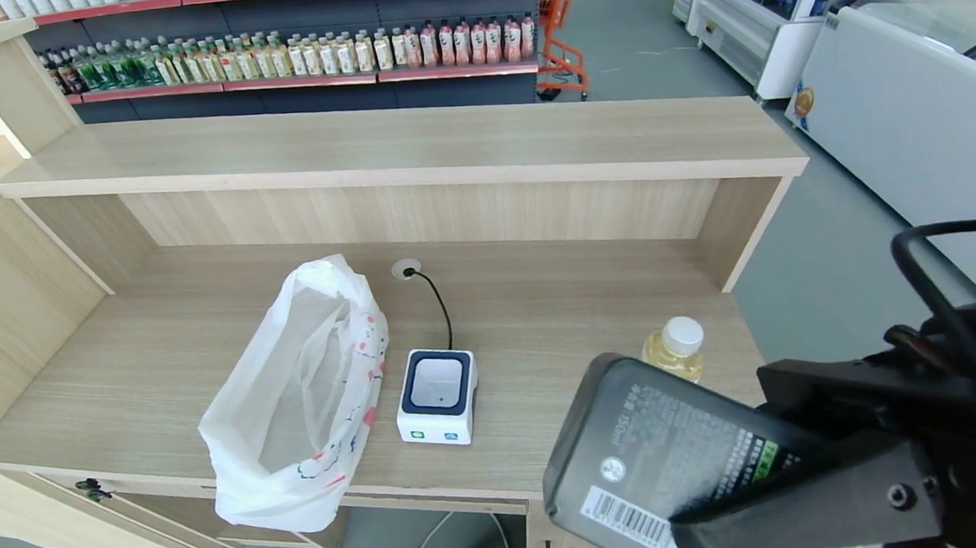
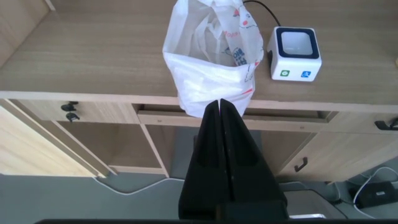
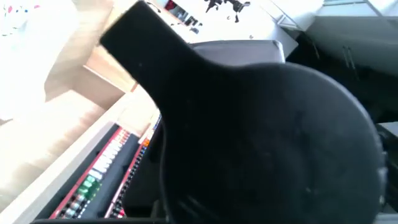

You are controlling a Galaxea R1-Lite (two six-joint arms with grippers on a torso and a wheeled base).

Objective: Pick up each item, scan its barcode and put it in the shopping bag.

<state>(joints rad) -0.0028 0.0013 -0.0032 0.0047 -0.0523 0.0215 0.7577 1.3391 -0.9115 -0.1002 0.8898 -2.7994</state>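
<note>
A: Right gripper (image 1: 745,462) status?
B: Clenched on a black bottle (image 1: 634,443), held in the air off the counter's (image 1: 162,353) right front corner, well right of the scanner (image 1: 437,394). The barcode label (image 1: 630,519) sits at the bottle's near end and faces up.
A: Left?
B: Left gripper (image 2: 219,109) has its fingers pressed together with nothing between them. It hangs out past the counter's front edge, in front of the shopping bag (image 1: 293,404).
A: Bag position?
B: White, mouth open, standing on the counter just left of the scanner. Its bottom droops over the front edge.
A: Scanner?
B: Window faces up. A black cable (image 1: 439,307) runs from its back to a hole in the countertop.
A: Other items?
B: One bottle of yellow liquid (image 1: 675,349) with a white cap, upright near the counter's right edge, partly behind the black bottle.
</note>
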